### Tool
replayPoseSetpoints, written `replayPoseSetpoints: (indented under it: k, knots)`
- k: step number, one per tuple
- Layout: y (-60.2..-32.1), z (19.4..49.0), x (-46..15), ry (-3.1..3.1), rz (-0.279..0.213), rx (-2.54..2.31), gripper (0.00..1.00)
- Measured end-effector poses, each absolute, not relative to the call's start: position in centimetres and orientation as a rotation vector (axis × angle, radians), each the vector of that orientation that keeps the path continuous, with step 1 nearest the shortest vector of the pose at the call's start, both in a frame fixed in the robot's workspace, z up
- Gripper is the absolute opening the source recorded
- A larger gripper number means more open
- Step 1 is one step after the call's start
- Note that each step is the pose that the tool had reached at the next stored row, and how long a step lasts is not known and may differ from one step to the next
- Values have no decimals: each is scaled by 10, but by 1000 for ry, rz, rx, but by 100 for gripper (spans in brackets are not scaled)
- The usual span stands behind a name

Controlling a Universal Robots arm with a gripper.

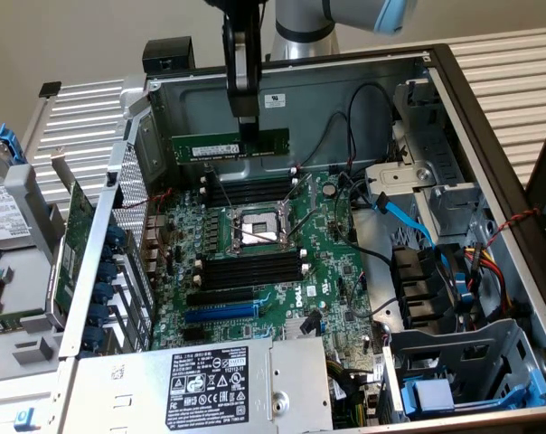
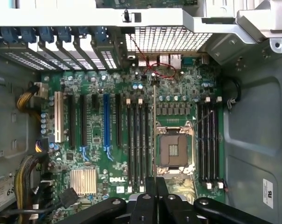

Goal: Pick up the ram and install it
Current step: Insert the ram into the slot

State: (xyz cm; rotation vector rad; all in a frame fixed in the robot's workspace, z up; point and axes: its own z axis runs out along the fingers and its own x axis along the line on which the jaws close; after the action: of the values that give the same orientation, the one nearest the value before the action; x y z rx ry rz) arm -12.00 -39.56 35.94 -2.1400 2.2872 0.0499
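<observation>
Ram: held clear of the board inside the open case, long edge roughly level, white label facing the exterior camera. The gripper comes down from above and is clamped on the stick's upper edge, right of its middle, so the fingers cover a short strip of the board there.

Exterior view: the stick hangs in front of the case's back wall and above the far bank of memory slots, not touching them. You cannot judge its height over the motherboard from this angle.

Wrist view: the ram is edge-on, a thin dark line running out from the gripper. It probably lies between the CPU socket and the slot bank nearer the blue slot, but the line is too thin to tie to any one slot. The chips and label are hidden from this camera.

The exterior view gives you the broad face; the wrist view gives the alignment along the slots.

Nearby: CPU socket open and unpopulated, blue cable at the exterior view's right, power supply cut off at the frame edge.
</observation>
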Motion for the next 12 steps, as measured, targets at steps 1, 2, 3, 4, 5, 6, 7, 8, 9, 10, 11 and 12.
replayPoseSetpoints:
  k: [1, 2, 3, 4, 5, 6, 7, 8, 9, 10, 11, 12]
  knots:
    - [-396, 358, -120, 2288, 48, -2137, 12]
    - [-396, 357, -120, 2289, 46, -2134, 12]
    - [-396, 355, -120, 2291, 45, -2131, 12]
    - [-396, 354, -120, 2292, 43, -2129, 12]
    - [-396, 353, -119, 2292, 40, -2127, 12]
    - [-396, 352, -119, 2293, 38, -2125, 12]
    - [-396, 351, -119, 2294, 36, -2123, 12]
    - [-396, 350, -119, 2295, 33, -2121, 12]
    - [-396, 349, -119, 2295, 30, -2119, 12]
    - [-396, 348, -119, 2296, 27, -2119, 12]
    - [-396, 347, -119, 2296, 26, -2118, 12]
    - [-397, 345, -119, 2297, 25, -2117, 12]
